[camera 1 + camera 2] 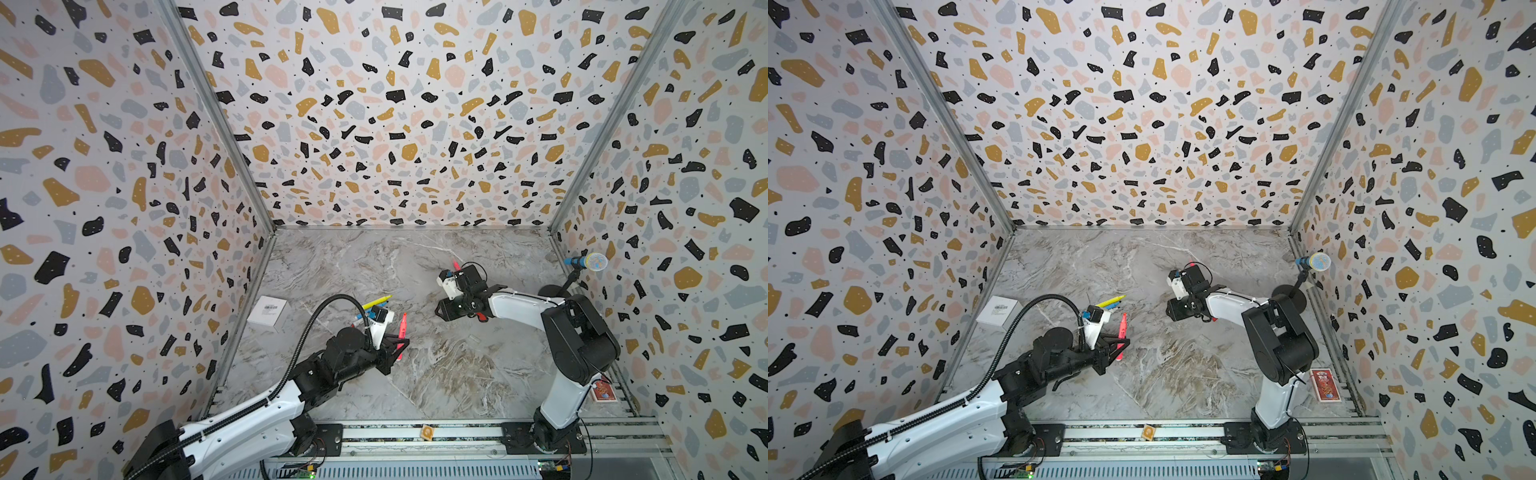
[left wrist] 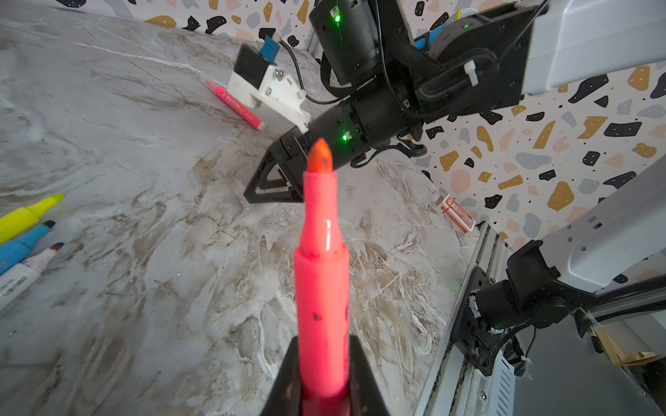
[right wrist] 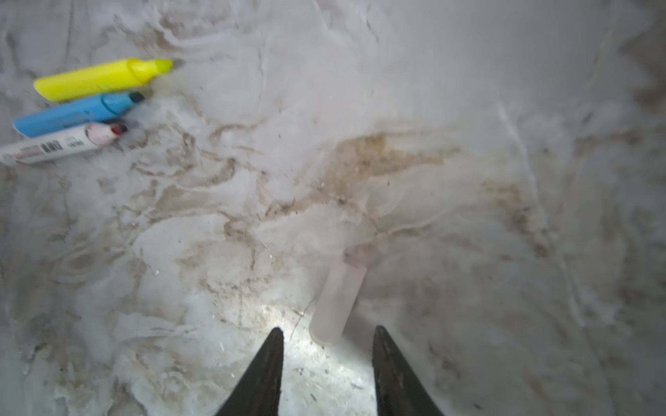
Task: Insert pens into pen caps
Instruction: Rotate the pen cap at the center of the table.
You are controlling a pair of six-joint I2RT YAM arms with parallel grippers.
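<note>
On the table [image 1: 415, 374]: pen cluster [image 1: 374, 304] — box [image 1: 269, 313] to its left, lone pen [image 1: 456, 264] behind and right, card pack [image 1: 604, 390] before and right.

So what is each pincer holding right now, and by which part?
The left pincer grips a pink pen by its rear barrel, bare tip pointing outward. The right pincer holds nothing; its jaws stand open near a clear cap.

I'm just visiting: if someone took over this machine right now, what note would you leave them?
Left gripper: shut on a pink pen, tip bare.
Right gripper: open around one end of a clear cap lying on the table.
Yellow pen, blue pen, white pen: lying together, tips bare.
Second pink pen: beyond the right arm; capped or not, unclear.
Done: no pen seen capped.
Left: grip the cap, fit it on the held pen, then the others.
</note>
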